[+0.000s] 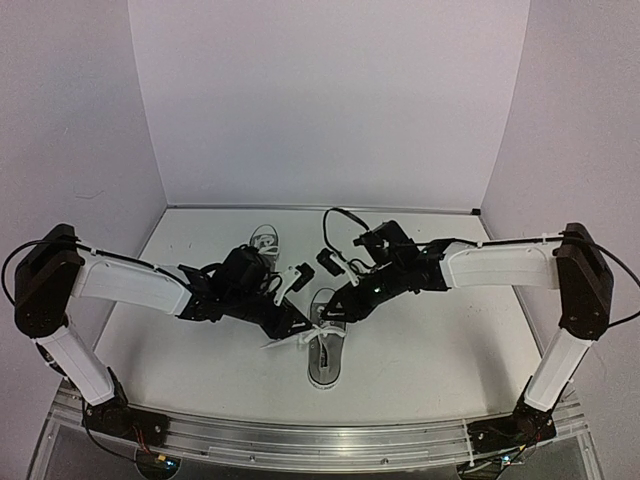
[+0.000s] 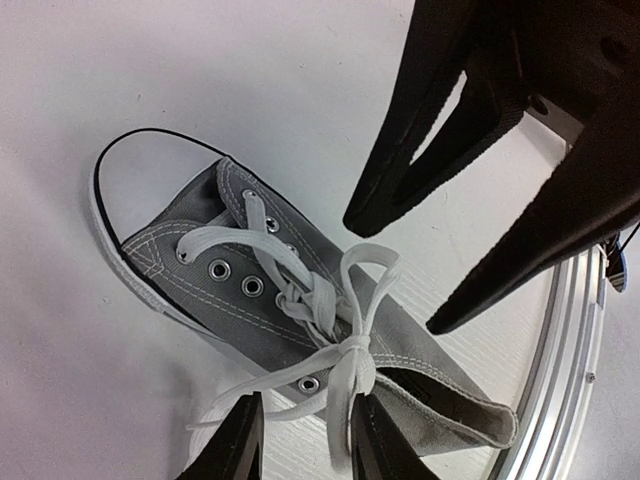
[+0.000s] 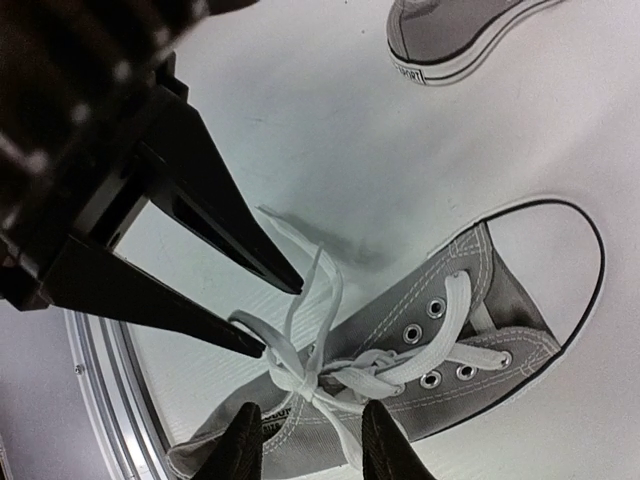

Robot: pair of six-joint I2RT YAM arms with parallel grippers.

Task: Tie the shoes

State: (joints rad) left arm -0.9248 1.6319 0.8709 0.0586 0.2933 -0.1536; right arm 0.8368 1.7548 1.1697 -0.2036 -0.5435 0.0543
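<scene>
On the white table [image 1: 430,350] we find both arms meeting over the near shoe [image 1: 327,362], mid-table, its twin, the far shoe [image 1: 264,238], well apart by the back wall. The left gripper [image 2: 305,445] and right gripper [image 3: 312,445] each stand part-open, clamping nothing, lace strands running loose between the fingers. We judge the bow [image 2: 352,350] formed; the step now is to draw the left gripper back low to the left and front, since crowded fingertips could snag a loop and pull it undone.

White table [image 1: 430,340], pale walls [image 1: 330,100], aluminium rail [image 1: 330,440]
</scene>
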